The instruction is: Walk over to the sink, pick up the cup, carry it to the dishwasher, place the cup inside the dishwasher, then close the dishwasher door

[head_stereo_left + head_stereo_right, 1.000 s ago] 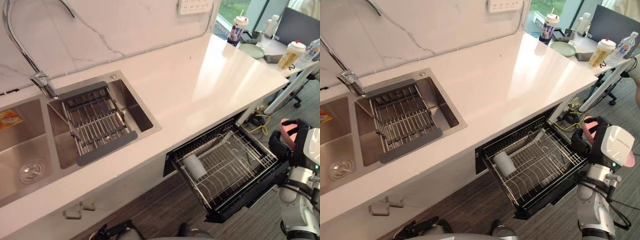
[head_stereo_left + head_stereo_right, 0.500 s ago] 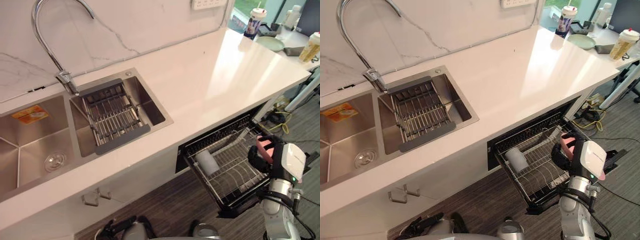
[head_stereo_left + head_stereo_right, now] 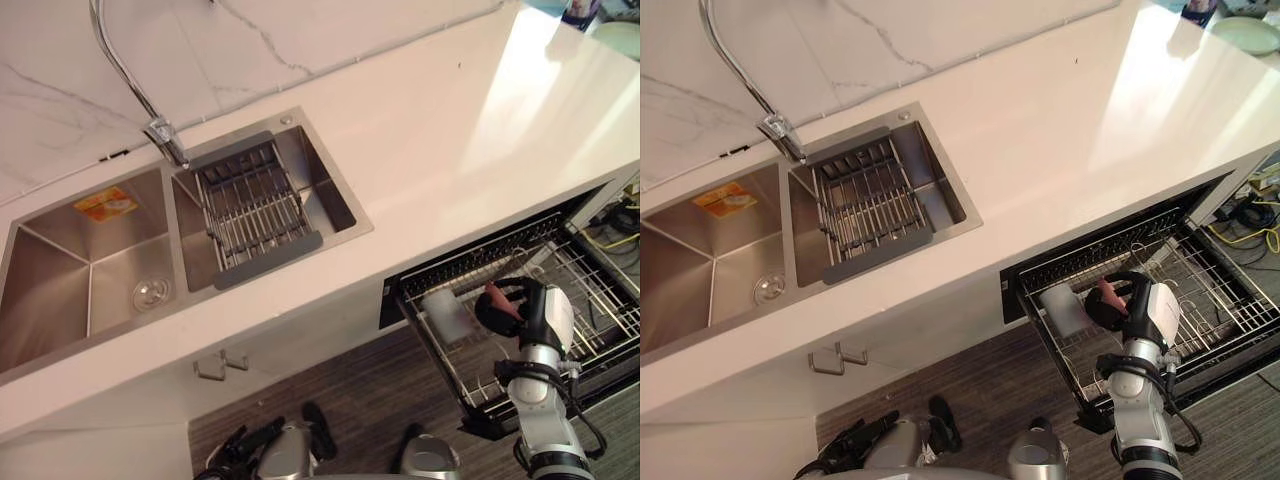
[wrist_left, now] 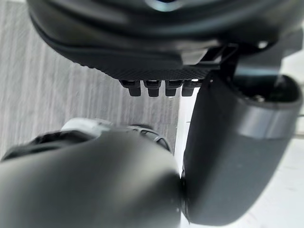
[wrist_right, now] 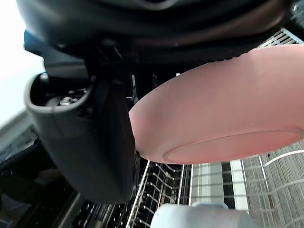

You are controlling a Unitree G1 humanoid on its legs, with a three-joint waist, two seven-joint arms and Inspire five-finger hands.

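A pink cup (image 3: 497,297) sits in my right hand (image 3: 517,306), whose fingers are shut round it. The hand holds it just above the pulled-out wire rack (image 3: 592,300) of the open dishwasher, at the rack's left end. In the right wrist view the pink cup (image 5: 228,109) is tilted, with the thumb (image 5: 90,137) beside it and rack wires below. A white cup (image 3: 445,312) lies on its side in the rack right next to the pink one. My left hand (image 3: 240,447) hangs low by the floor with relaxed fingers, holding nothing.
The double steel sink (image 3: 90,260) lies at the left of the white counter (image 3: 450,130), with a grey drain rack (image 3: 255,205) in its right basin and a curved faucet (image 3: 130,80) behind. The dishwasher drawer (image 3: 1240,365) stands open with the rack in it.
The camera has swung left and down. My right hand has brought the pink cup from beyond the rack's right edge in over the rack, down beside the white cup.
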